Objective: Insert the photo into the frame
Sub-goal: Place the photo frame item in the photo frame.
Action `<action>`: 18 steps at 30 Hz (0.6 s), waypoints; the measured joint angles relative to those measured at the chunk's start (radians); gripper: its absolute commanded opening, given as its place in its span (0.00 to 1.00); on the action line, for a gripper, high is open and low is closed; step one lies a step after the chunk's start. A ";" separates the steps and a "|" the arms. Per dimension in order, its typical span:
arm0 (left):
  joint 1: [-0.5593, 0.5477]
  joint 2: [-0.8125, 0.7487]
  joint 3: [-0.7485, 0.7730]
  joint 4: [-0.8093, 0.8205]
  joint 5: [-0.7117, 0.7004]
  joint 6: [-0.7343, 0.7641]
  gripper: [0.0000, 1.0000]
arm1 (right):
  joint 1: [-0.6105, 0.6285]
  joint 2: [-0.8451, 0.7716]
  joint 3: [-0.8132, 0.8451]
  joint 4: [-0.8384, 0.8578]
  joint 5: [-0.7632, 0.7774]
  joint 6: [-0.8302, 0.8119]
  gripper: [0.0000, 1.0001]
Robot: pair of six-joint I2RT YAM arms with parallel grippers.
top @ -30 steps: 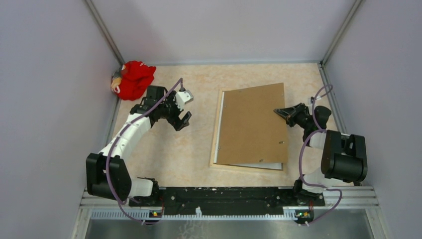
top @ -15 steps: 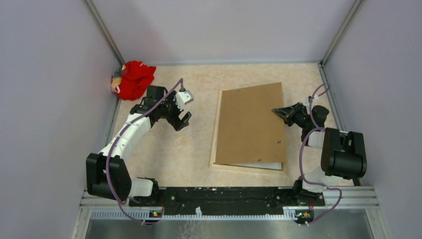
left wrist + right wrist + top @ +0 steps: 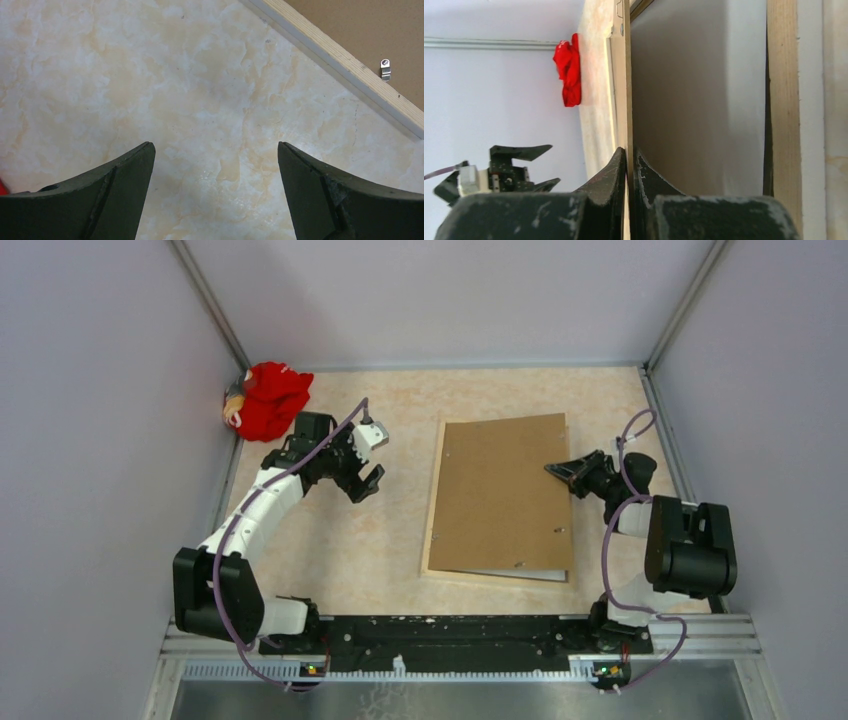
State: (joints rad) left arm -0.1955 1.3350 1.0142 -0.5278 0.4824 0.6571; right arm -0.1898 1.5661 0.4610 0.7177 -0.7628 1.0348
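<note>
At the upper left of the top view a red cloth point(image 3: 268, 398) is seen, and right of it the left gripper point(image 3: 367, 483) is held spread above the table point(image 3: 330, 540). Its wrist view adds, at the upper right, the frame point(image 3: 340, 62) as a light-wood edge and a small metal clip point(image 3: 385, 70) on the brown backing board point(image 3: 370, 25). At the centre the board is held over the frame, its right edge pinched by the right gripper point(image 3: 553, 468). In the right wrist view too it is seen raised, with a white surface beneath, seemingly the back of the photo point(image 3: 704, 100).
</note>
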 measured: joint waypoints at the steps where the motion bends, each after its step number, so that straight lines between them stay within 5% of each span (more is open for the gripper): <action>1: 0.000 0.000 0.000 0.000 0.000 0.000 0.98 | 0.000 -0.009 0.002 -0.027 0.006 -0.018 0.06; 9: 0.000 0.000 0.000 0.000 0.000 0.000 0.98 | 0.032 -0.102 0.091 -0.235 0.056 -0.164 0.03; 18: 0.000 0.000 0.000 0.000 0.000 0.000 0.98 | 0.047 -0.107 0.110 -0.284 0.079 -0.196 0.04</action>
State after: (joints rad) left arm -0.1955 1.3350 1.0142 -0.5282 0.4820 0.6571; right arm -0.1432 1.4593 0.5713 0.4339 -0.6842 0.8387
